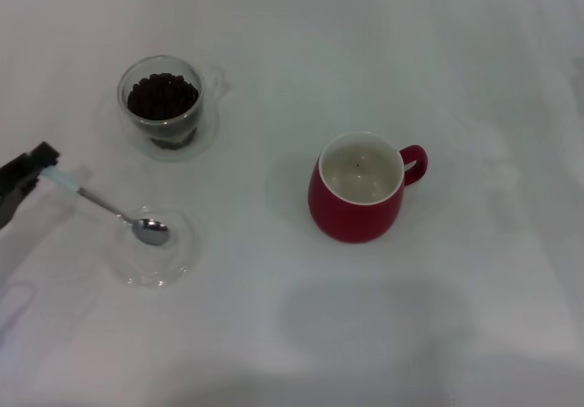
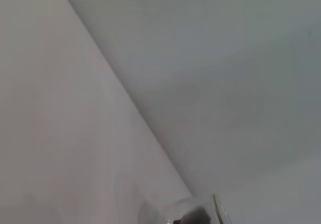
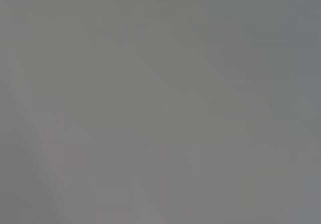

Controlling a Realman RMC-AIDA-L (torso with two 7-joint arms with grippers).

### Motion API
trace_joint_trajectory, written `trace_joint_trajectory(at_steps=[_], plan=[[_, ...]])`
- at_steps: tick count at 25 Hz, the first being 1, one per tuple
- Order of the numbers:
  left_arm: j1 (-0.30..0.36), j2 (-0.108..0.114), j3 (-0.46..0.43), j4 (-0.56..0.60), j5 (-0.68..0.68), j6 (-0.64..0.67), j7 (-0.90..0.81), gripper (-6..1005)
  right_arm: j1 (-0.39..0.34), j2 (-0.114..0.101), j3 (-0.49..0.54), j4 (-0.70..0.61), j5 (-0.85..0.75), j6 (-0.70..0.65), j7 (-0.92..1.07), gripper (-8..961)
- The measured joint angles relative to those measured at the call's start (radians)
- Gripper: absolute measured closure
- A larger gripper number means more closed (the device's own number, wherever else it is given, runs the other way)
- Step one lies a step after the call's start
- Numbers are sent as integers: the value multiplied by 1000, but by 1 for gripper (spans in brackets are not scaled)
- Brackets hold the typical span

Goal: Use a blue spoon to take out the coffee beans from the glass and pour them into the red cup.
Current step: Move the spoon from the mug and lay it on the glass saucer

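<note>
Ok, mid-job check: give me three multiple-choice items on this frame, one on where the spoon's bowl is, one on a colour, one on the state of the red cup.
1. Where does the bowl of the blue spoon sit?
A. in the flat clear dish
B. in the glass
C. in the red cup

2. What colour is the cup's inside?
A. black
B. whitish
C. red

3. How does the red cup stand with regard to the coffee beans?
A. heaped full
B. tipped over
C. upright, no heap of beans inside

Answers:
1 A: the metal bowl lies over the dish, while the left hand holds the handle end.
2 B: the head view shows a pale interior.
3 C: the beans fill the glass; the cup's inside shows bare.
</note>
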Motion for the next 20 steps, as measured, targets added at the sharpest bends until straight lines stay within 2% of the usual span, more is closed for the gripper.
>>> trace_joint_trajectory(at_steps=[9,20], plan=[[-59,-39,7,7,71,-82,1,865,2,0,0,2,2,1,0,379],[-57,-45,10,6,74,-95,13,853,1,0,0,10,12,5,0,379]])
